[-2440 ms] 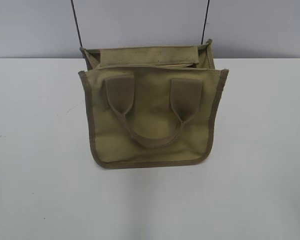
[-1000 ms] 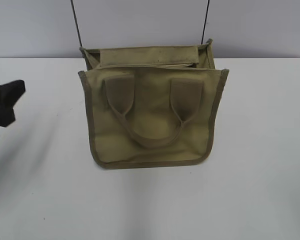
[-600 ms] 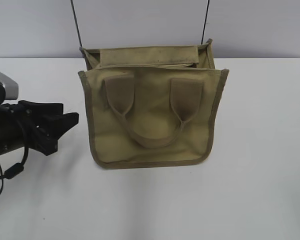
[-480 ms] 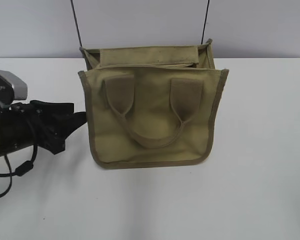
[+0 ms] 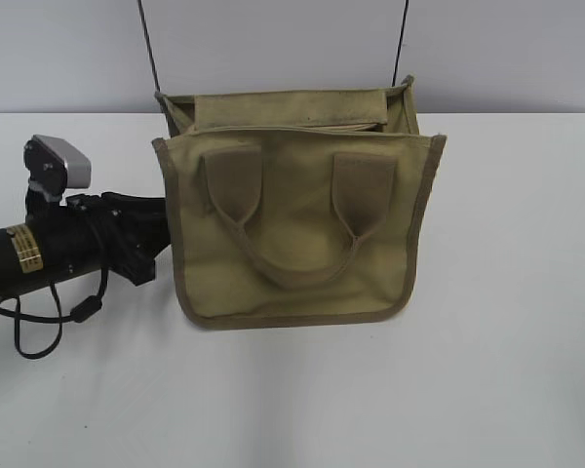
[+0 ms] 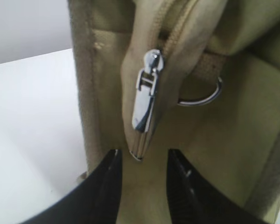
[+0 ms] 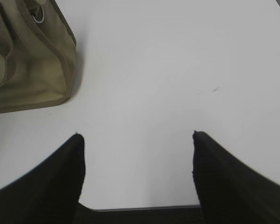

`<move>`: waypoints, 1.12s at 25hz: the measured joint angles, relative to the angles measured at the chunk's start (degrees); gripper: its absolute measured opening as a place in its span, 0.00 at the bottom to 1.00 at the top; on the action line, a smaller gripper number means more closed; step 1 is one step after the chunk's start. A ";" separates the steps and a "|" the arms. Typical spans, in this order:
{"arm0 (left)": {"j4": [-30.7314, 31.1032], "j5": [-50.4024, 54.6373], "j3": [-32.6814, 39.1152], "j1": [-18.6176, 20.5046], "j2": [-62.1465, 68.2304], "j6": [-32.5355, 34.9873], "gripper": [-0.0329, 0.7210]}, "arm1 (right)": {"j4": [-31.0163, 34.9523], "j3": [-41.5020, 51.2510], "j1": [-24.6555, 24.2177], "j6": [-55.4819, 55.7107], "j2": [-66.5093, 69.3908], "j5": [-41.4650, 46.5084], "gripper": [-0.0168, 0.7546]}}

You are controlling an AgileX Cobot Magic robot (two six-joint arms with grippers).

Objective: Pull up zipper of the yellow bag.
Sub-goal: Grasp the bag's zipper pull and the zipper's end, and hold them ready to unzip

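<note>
**Left arm at the bag's side, zipper pull just ahead of its fingers**

From my remote seat I see the white table wide and bare on the right and in front, with open room on every side of the bag but the left. The yellow bag stands near the table's far edge, its front panel facing the camera, its handle strap hanging in a loop, and its darker binding running round the rounded lower corners. Its top gapes a little at the back; I cannot tell what is inside.

The left arm lies low over the table, and the left gripper is up against the bag's left edge. In the wrist view its fingers are parted a little, holding nothing, with the fabric end of the zipper just above the gap. The silvery slider hangs there, pull tab pointing down toward the fingers. A metal ring sits just beside it.

The right gripper hovers wide open and empty over bare table, the bag's corner well apart.
</note>
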 joint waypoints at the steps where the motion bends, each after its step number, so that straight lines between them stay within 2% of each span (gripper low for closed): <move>1: 0.72 0.00 -0.87 0.00 0.54 -0.34 0.37 | 0.00 0.00 0.00 0.00 0.00 0.00 0.70; 9: 4.74 0.05 -6.81 0.00 5.35 -3.85 0.37 | 0.00 0.00 0.00 0.00 0.00 0.00 0.70; 23: 3.63 -2.65 -9.41 0.00 9.05 -4.42 0.36 | 0.00 0.00 0.00 0.00 0.00 0.00 0.70; 25: 3.37 -2.65 -9.47 -0.02 9.05 -4.42 0.33 | 0.00 0.00 0.00 0.00 0.00 0.00 0.70; 28: 2.93 -2.58 -9.64 -0.02 9.05 -4.42 0.19 | 0.00 0.00 0.00 0.00 0.00 0.00 0.70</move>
